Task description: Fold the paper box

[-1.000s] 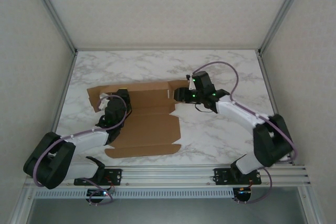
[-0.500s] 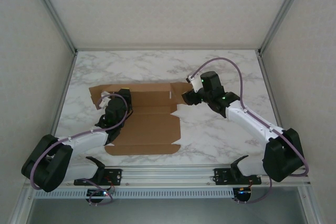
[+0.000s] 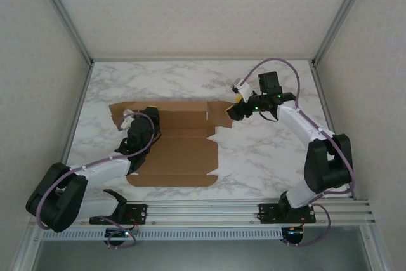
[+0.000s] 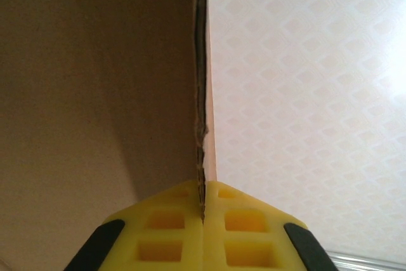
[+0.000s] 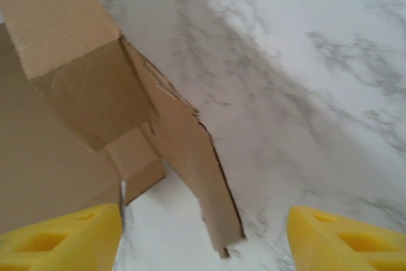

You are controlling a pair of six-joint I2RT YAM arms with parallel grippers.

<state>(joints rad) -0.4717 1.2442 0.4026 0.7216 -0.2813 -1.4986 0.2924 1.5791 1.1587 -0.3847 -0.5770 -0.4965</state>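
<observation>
One white marble-patterned table (image 3: 273, 157) carries everything, enclosed by pale textured wall panels (image 3: 203, 4). On its left-centre part lies the paper box (image 3: 181, 150), a large brown die-cut cardboard sheet with flaps and notches. Most of it is flat on the marble, so it has no closed walls yet. Its near edge is close to the metal rail (image 3: 203, 211) where the arms are bolted.

The left arm reaches over the sheet's left side, and the left gripper (image 3: 131, 120) sits at the far-left flap. In the left wrist view the yellow ribbed pads (image 4: 168, 226) are pressed together on the thin edge of a cardboard panel (image 4: 95, 93) that stands upright against the patterned wall; the left gripper (image 4: 204, 204) is clamped on the box.

The right gripper (image 3: 233, 112) hovers at the sheet's far-right corner with its jaws spread apart and nothing held. In the right wrist view its yellow fingertips (image 5: 63, 239) flank a raised, folded corner flap (image 5: 82, 87), and a narrow tab (image 5: 196, 169) slants down towards the marble, touching neither fingertip.
</observation>
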